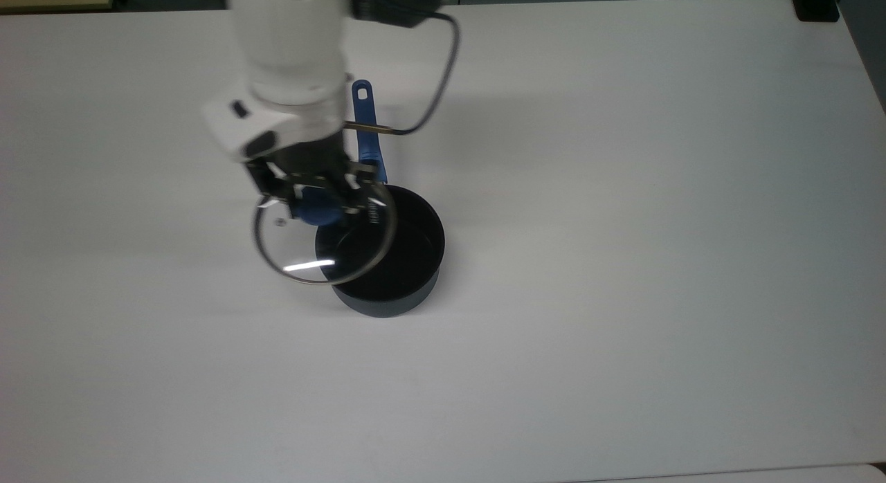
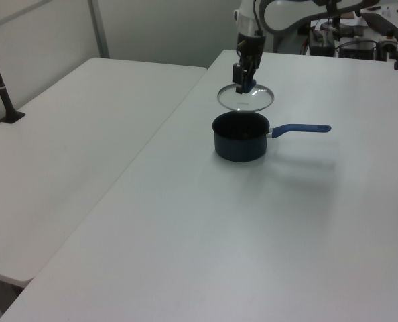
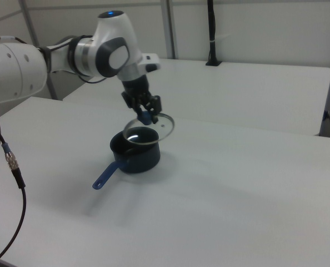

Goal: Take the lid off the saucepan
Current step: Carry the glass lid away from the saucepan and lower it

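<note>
One round clear glass lid (image 1: 324, 242) with a thin metal rim and a blue centre knob hangs in the air, free of the pot. The tool (image 1: 320, 201) pinches the knob between its two black fingers. In the left view the lid (image 2: 246, 98) floats level above the pot with a clear gap between them. In the top view it overlaps the pot's left rim and reaches out over the bench to the top view's left. In the right view the lid (image 3: 150, 129) is tilted and sits just above the pot's far rim, under the tool (image 3: 145, 113).

One small round dark blue-black saucepan (image 1: 387, 254) stands open on the white bench (image 1: 623, 261), its black inside showing. Its single long straight blue handle (image 1: 367, 126), with a hole at the end, points to the far side in the top view and to the left view's right in the left view.

A second white bench (image 2: 72, 147) stands to the left view's left of the first, with a narrow gap between the two.
</note>
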